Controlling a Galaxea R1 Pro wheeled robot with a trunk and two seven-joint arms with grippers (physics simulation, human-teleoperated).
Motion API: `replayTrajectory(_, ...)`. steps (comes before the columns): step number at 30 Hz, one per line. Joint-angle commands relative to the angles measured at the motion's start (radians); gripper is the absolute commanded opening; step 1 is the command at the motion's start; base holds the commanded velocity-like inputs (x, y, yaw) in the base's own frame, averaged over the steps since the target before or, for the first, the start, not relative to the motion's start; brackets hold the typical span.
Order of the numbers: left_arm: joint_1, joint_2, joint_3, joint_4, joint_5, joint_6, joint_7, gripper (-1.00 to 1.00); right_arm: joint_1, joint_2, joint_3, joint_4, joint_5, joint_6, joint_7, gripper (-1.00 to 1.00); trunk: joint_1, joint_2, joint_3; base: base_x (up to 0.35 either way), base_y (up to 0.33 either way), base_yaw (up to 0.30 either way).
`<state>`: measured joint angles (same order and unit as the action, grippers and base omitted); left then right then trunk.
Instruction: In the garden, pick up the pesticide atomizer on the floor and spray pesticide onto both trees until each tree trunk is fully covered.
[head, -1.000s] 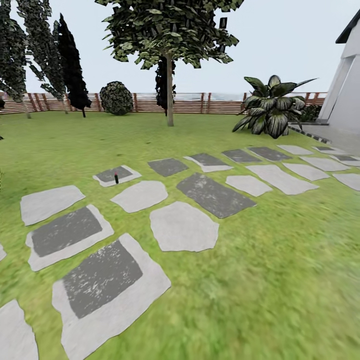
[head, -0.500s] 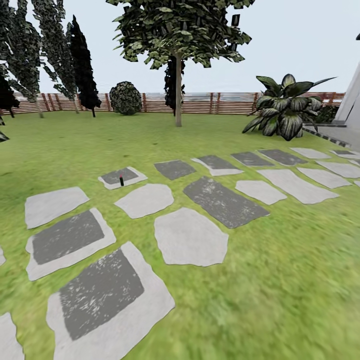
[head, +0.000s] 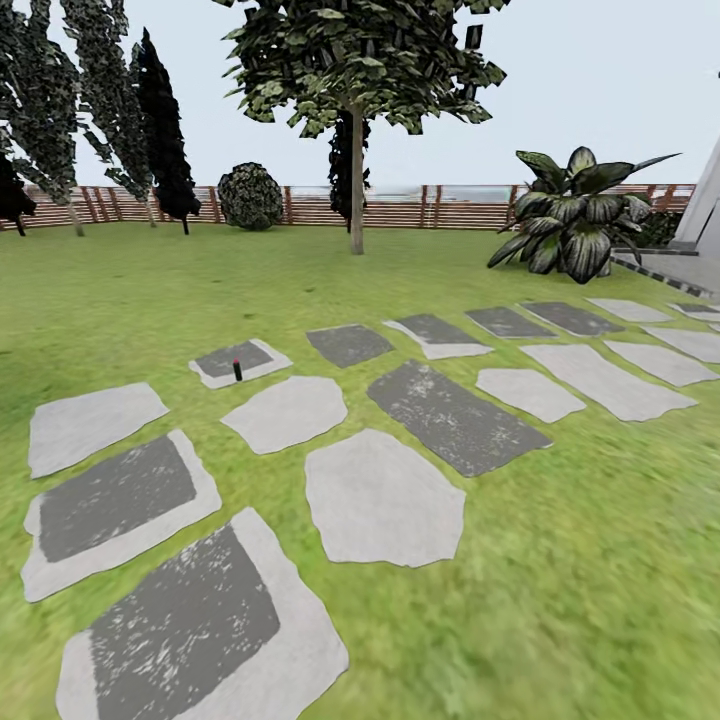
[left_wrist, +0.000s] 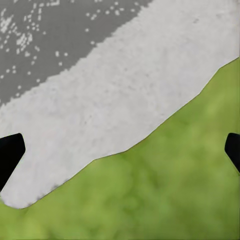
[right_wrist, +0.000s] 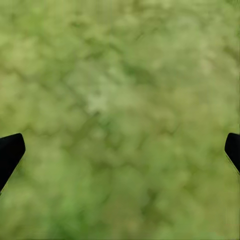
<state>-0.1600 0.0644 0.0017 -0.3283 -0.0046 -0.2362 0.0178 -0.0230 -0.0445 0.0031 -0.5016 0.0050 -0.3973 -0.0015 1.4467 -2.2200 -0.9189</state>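
Green lawn (head: 560, 560) crossed by grey stepping stones (head: 380, 495), seen from the head camera, with the slat fence (head: 460, 205) along the far edge. The atomizer (head: 237, 369), a small dark bottle with a reddish top, stands upright on a dark-centred slab (head: 240, 360) well ahead of both grippers and toward the robot's left. Compared with half a second ago the whole view has shifted: the nearest slabs have slid lower and outward, and the atomizer sits slightly lower in the picture. This is read as the base and head advancing, not as any object moving. One tree (head: 356, 60) with a slim pale trunk (head: 356, 190) stands before the fence; whether it is one of the two to be sprayed cannot be told from here. A broad-leaved plant (head: 575, 215) and a round bush (head: 250, 196) flank it. The left gripper (left_wrist: 120, 150) has its dark fingertips (left_wrist: 10, 155) at opposite edges of the wrist picture, so the jaws stand wide apart and hold nothing; beneath them lies a pale slab edge meeting grass. The right gripper (right_wrist: 120, 150) is likewise spread and empty, over bare grass. Judged stage: approach, with pickup and spraying not yet begun; the shift suggests the gap to the atomizer is closing.
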Motion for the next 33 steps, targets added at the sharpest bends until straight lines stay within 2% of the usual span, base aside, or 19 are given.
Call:
replayTrajectory(1,0.0,0.0,0.0,0.0,0.0,0.0,0.0,1.0,0.0,0.0,0.0,0.0,0.0,0.0,0.0,1.0,0.0,0.0,0.0,0.341,0.0,0.0)
replayTrajectory(33,0.0,-0.001,0.0,0.0,0.0,0.0,0.0,1.0,0.0,0.0,0.0,-0.002,-0.002,0.0,0.003,1.0,0.0,0.0,0.0,0.341,0.0,0.0)
